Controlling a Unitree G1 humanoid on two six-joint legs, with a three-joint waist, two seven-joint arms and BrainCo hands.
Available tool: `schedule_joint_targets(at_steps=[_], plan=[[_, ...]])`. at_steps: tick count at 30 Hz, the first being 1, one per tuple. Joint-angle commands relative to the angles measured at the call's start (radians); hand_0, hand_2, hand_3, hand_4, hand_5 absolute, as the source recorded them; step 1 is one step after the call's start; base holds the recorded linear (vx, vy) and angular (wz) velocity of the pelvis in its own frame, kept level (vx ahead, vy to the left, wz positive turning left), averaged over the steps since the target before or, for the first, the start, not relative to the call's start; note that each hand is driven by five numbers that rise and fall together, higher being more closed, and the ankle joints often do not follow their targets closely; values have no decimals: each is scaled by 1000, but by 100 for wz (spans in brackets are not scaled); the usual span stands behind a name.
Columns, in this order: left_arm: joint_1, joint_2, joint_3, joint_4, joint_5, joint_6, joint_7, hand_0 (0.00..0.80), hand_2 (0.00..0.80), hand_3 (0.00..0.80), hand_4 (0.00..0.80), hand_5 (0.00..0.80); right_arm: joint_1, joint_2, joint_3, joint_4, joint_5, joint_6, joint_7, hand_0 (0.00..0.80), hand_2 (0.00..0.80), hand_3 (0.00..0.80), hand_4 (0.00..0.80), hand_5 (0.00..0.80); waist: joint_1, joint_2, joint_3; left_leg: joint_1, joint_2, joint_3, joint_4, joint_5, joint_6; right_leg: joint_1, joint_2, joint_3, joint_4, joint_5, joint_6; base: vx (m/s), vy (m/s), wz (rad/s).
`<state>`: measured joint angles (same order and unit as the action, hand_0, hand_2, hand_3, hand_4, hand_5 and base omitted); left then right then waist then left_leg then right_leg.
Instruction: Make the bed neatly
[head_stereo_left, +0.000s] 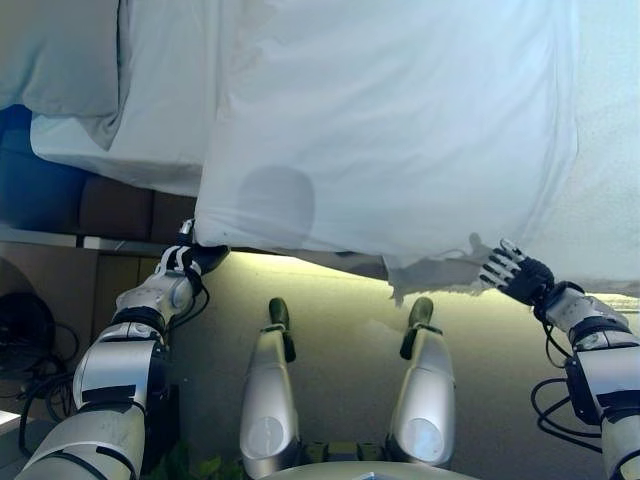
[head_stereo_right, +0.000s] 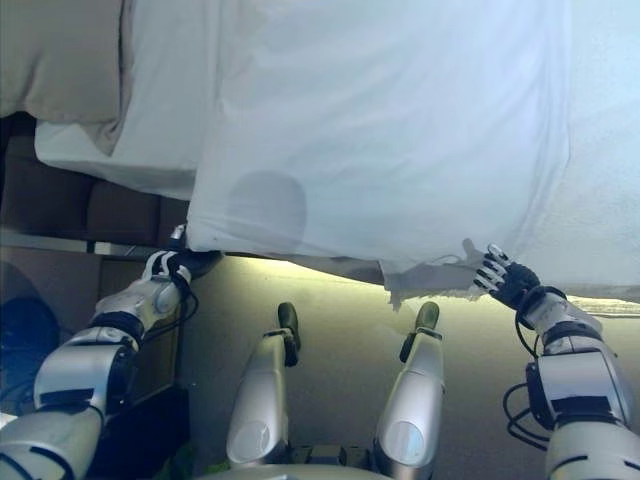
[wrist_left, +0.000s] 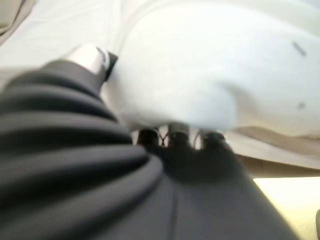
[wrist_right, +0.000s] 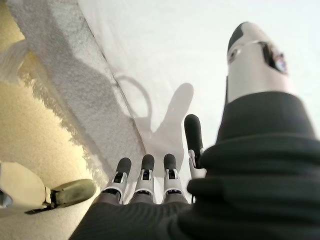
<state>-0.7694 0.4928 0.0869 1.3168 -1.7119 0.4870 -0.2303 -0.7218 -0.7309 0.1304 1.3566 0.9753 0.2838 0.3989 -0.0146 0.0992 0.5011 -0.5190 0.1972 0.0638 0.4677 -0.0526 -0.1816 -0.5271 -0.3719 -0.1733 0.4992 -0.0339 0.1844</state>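
Note:
A white duvet (head_stereo_left: 400, 130) lies over the bed and hangs past its near edge. My left hand (head_stereo_left: 195, 258) is at the duvet's near left corner. In the left wrist view its fingers (wrist_left: 177, 135) curl under the white cloth (wrist_left: 200, 85) with the thumb over it. My right hand (head_stereo_left: 520, 272) is at the duvet's near right edge with straight, spread fingers, close to the cloth. In the right wrist view its fingers (wrist_right: 145, 172) point at the white cloth (wrist_right: 165, 50), and its shadow falls there. A pillow (head_stereo_left: 60, 50) lies at the far left.
A grey textured cover with a fringed edge (wrist_right: 75, 100) hangs beneath the duvet and spreads to the right (head_stereo_left: 610, 150). A white sheet (head_stereo_left: 160, 120) shows left of the duvet. The dark bed frame (head_stereo_left: 120, 205) and a blue thing (head_stereo_left: 30, 180) are at the left.

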Motion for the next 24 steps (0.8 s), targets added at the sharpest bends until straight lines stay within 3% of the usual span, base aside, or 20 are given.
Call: schedule_joint_targets(at_steps=[1,7,14,16,20,23,24], plan=[[43,334,107,78,-117,-160,-15,800,800,800,800,800,5,-33,15,28,-1,-16,21,0,0,0,0,0,37,-27,-14,31,-92,116,-26,-48,131,-20,34,30,15,-2,-49,-29,104,-2],[5,361,89,77,-143,-191,-13,800,800,800,800,800,-23,-34,34,36,2,-19,33,0,0,0,0,0,42,-21,-3,11,-98,117,-10,-59,138,-43,29,38,21,10,-50,-13,54,-1],[13,331,84,80,-124,-155,-25,800,800,800,800,800,1,-16,22,33,31,-24,42,0,0,0,0,0,38,-21,-5,23,-108,117,-37,-53,143,-32,24,48,-11,41,-46,28,-1,0],[29,322,94,83,-117,-153,-28,800,800,800,800,800,16,-6,9,27,25,-31,56,0,0,0,0,0,43,-19,-4,40,-102,123,-59,-39,146,-26,28,28,13,23,-48,82,29,0],[66,301,113,51,-110,-178,-32,800,800,800,800,800,40,21,-2,2,52,-42,65,0,0,0,0,0,55,-21,3,81,-85,145,-131,7,148,-22,96,-62,114,-81,-65,80,-29,-5],[58,279,103,15,-74,-189,-48,800,800,800,800,800,59,52,-15,-6,75,-40,55,0,0,0,0,0,35,-25,2,84,-93,164,-133,-1,147,-20,132,-53,89,-88,-81,54,-182,-14],[49,274,98,9,-63,-191,-48,800,800,800,800,800,68,54,-20,-3,82,-46,57,0,0,0,0,0,32,-27,-3,84,-98,153,-115,-29,135,-15,133,-47,94,-110,-77,-2,-131,0]])
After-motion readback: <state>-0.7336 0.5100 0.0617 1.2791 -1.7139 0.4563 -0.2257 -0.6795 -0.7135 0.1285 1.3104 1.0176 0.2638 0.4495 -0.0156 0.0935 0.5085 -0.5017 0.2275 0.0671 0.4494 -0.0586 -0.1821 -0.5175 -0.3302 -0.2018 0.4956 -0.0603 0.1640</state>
